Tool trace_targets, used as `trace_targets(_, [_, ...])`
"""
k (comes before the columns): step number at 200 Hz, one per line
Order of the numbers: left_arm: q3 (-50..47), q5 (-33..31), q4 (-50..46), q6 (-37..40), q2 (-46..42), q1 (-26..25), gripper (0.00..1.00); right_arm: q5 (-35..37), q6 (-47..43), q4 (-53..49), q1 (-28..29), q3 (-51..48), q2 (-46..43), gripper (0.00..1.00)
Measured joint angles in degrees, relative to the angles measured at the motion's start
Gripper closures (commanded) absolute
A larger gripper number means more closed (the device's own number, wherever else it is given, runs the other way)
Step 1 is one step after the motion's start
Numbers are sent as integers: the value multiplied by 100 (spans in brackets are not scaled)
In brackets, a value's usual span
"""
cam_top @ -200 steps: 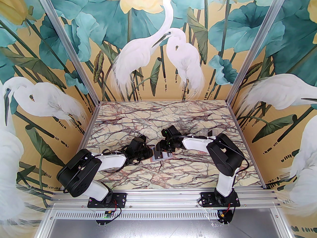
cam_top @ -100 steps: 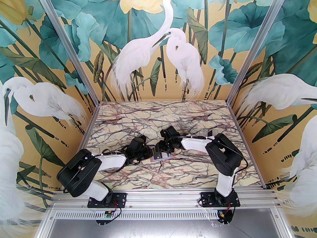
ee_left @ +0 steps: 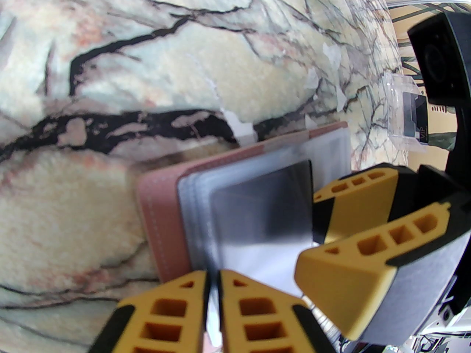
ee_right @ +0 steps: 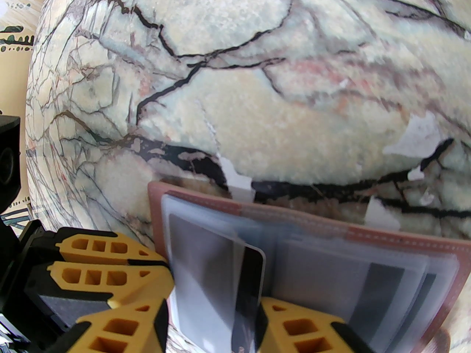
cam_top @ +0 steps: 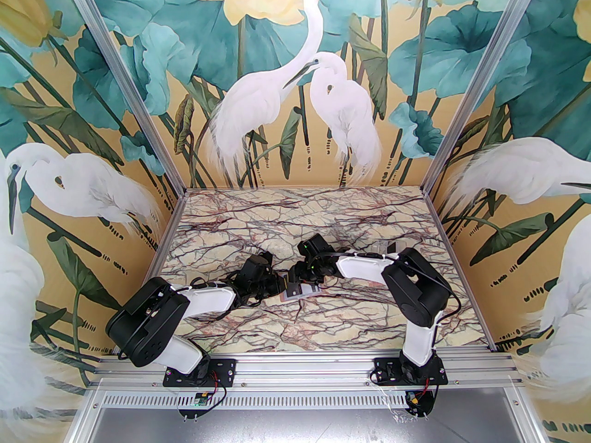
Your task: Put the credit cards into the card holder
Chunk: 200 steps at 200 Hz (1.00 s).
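From the top camera, a small flat dusty-pink leather-like card holder lies open near the middle of the veined marble-patterned table. The left gripper is at its left edge and the right gripper is over its far side, the two almost meeting. A small clear plastic box sits well apart toward the right rear. In the left wrist view the left gripper has its yellow fingers pressed nearly together on the near edge of a clear sleeve of the card holder, whose pink cover lies flat on the table. The right gripper is just beside the sleeves, and the clear plastic box holds a dark VIP card. In the right wrist view the right gripper has its jaws partly apart. A thin dark rectangular credit card stands tilted on edge between them, against one finger and over the spread sleeves of the card holder. Whether the credit card is clamped I cannot tell. The left gripper touches the sleeves' left edge.
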Motion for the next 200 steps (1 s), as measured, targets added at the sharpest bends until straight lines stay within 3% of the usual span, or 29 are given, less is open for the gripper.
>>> trace_targets(43, [0, 0, 17, 0, 0, 0, 84, 433, -83, -494, 61, 201, -63, 55])
trace_targets(98, [0, 0, 17, 0, 0, 0, 84, 846, -92, -807, 61, 238, -247, 77])
trace_targets(119, [0, 0, 17, 0, 0, 0, 84, 866, -85, -861, 61, 260, -245, 75])
trace_targets(145, [0, 0, 17, 0, 0, 0, 84, 863, -85, -905, 61, 361, -214, 64])
trace_targets(200, [0, 0, 17, 0, 0, 0, 84, 841, -85, -901, 63, 433, -48, 62])
